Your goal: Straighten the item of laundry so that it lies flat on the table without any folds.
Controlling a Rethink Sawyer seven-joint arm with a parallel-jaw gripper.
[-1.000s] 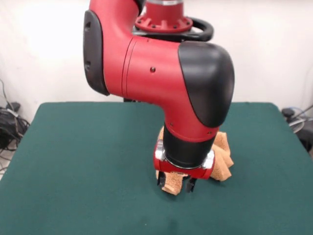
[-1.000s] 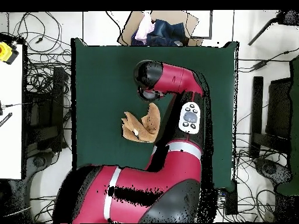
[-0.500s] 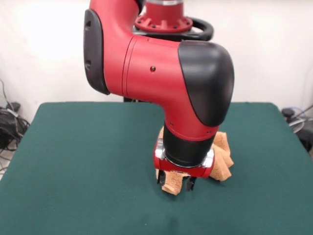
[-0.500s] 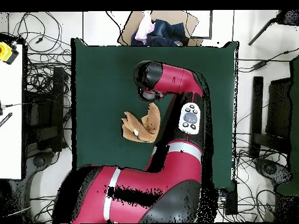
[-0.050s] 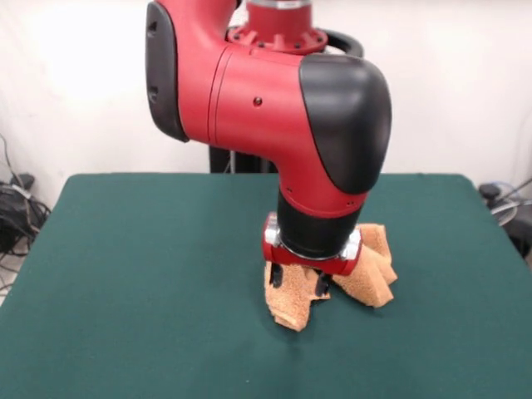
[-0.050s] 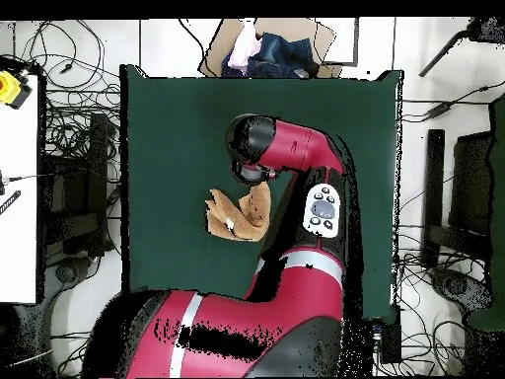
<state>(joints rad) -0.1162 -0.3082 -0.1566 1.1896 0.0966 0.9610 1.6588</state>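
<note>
towel crumpled, folded over itself, mid-table, somewhat toward right edge in front view; one bunched corner hangs directly under gripper, between open fingers, rest trails on felt beside wrist; no containers on table; spreading judged barely begun

Even, bright indoor light from above, no glare. Soft shadow under arm on table. Front view slightly soft; wall behind washed out, near white.

Robotics lab, cable tangles, green table
</note>
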